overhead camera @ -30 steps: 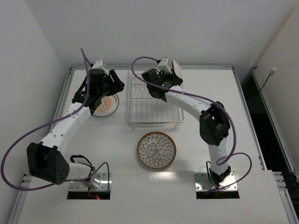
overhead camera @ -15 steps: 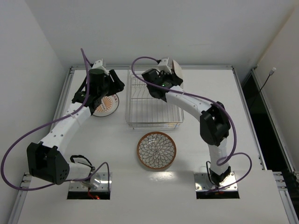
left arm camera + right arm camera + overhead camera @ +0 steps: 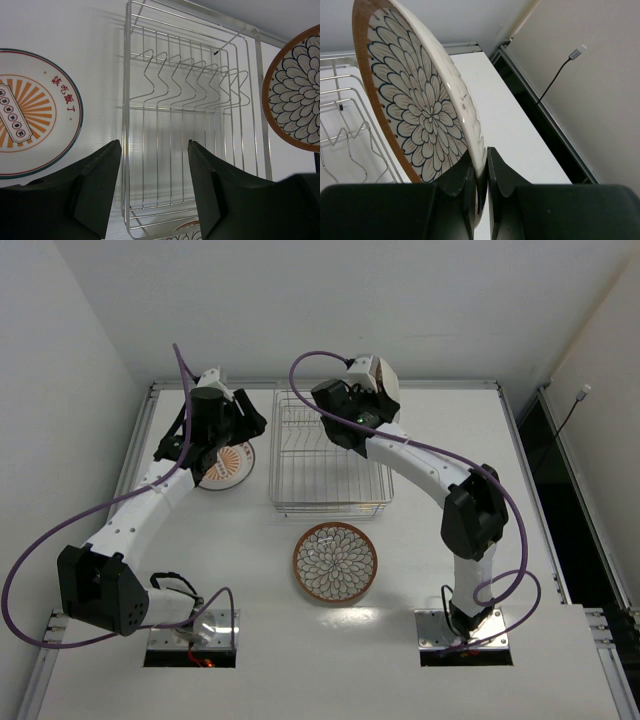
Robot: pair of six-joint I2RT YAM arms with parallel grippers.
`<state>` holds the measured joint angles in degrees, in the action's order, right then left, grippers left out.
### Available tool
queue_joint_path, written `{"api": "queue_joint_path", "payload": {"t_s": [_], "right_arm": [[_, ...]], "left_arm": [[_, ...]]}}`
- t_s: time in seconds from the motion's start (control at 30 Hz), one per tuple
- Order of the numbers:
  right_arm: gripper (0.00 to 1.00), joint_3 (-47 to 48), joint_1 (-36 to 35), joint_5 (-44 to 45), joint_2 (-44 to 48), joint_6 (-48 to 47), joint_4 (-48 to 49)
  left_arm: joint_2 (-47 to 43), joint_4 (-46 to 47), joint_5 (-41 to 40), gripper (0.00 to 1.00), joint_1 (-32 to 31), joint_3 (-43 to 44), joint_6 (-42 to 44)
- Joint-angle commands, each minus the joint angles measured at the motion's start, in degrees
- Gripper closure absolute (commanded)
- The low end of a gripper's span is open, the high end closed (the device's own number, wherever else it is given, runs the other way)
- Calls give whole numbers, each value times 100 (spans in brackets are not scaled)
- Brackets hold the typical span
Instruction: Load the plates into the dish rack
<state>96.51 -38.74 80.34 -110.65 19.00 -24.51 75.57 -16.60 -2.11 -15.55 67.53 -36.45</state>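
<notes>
The wire dish rack (image 3: 330,480) (image 3: 125,100) stands mid-table with nothing in it. My right gripper (image 3: 368,398) (image 3: 486,152) is shut on the rim of a flower-patterned plate (image 3: 415,110) (image 3: 387,380) (image 3: 295,90). It holds this plate on edge above the rack's far right corner, face toward the rack. A second flower-patterned plate (image 3: 335,563) lies flat just in front of the rack. An orange sunburst plate (image 3: 230,468) (image 3: 30,110) lies left of the rack. My left gripper (image 3: 218,435) (image 3: 155,145) hangs open and holds nothing, above that plate's far edge, beside the rack's left rim.
Walls close in on the left and at the back. A metal rail (image 3: 320,385) borders the far table edge. Right of the table runs a dark gap (image 3: 540,110), with a cable plug (image 3: 577,51) hanging on the wall beyond.
The right arm has shifted a little to the right with its plate, and its elbow has swung right too. The left arm and the plates on the table have not moved.
</notes>
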Motion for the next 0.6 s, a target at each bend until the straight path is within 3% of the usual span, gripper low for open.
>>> {"api": "queue_joint_path", "payload": {"t_s": [0.0, 0.57], "right_arm": [[100, 360, -11, 1398, 79, -2, 483], [100, 413, -124, 1028, 17, 51, 649]], "left_arm": [[-183, 192, 53, 46, 26, 32, 59], [-183, 192, 53, 46, 26, 32, 59]]}}
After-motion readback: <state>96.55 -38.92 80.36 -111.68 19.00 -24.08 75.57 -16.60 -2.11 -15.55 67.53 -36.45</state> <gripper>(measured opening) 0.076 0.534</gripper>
